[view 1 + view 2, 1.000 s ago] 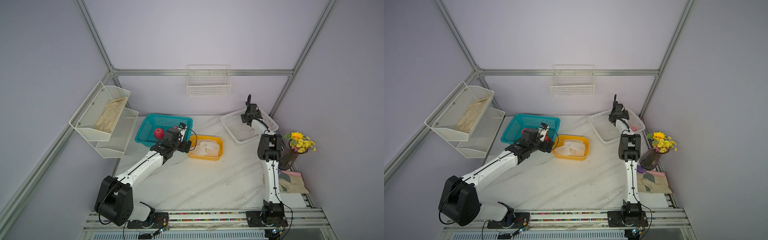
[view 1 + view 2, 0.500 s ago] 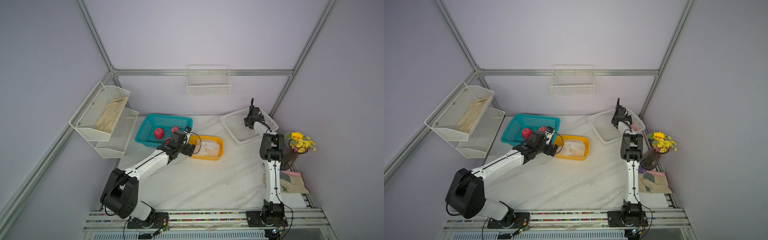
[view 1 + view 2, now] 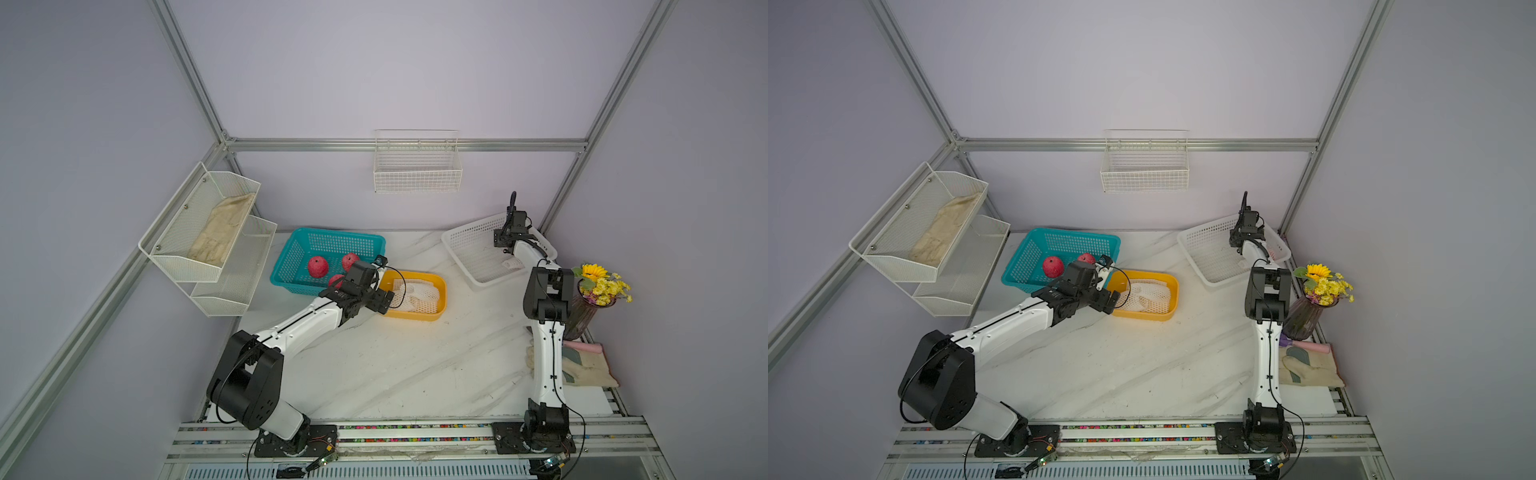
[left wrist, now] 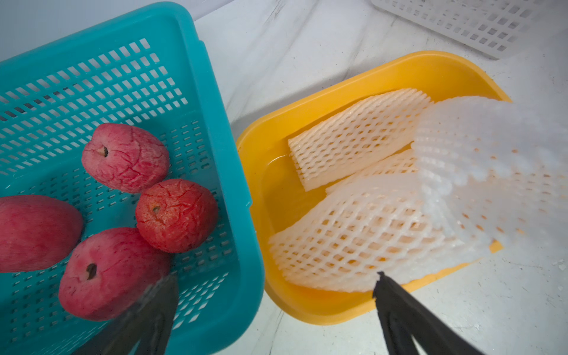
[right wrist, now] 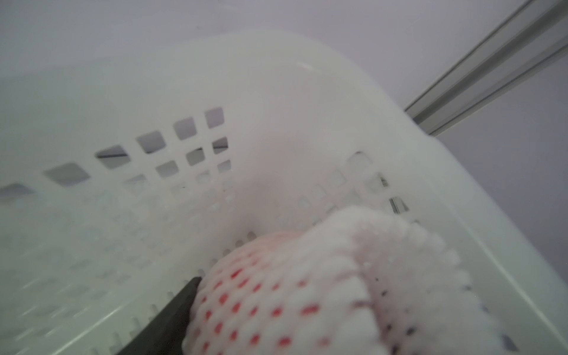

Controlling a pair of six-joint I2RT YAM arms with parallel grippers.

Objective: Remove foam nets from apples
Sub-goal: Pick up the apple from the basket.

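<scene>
Picking a netted apple (image 5: pixel 292 301) out of the white basket (image 3: pixel 469 249) looks like the step in hand.
The right gripper (image 3: pixel 503 247) has one finger (image 5: pixel 172 310) against the net; I cannot tell whether it grips. It should pinch loose foam, not fruit. Red dots show through soft white mesh. The left gripper (image 4: pixel 275 276) gapes empty above four bare apples (image 4: pixel 176 215) in the teal basket (image 4: pixel 215 92) and flattened foam nets (image 4: pixel 353 239) in the yellow tray (image 4: pixel 430 61).
</scene>
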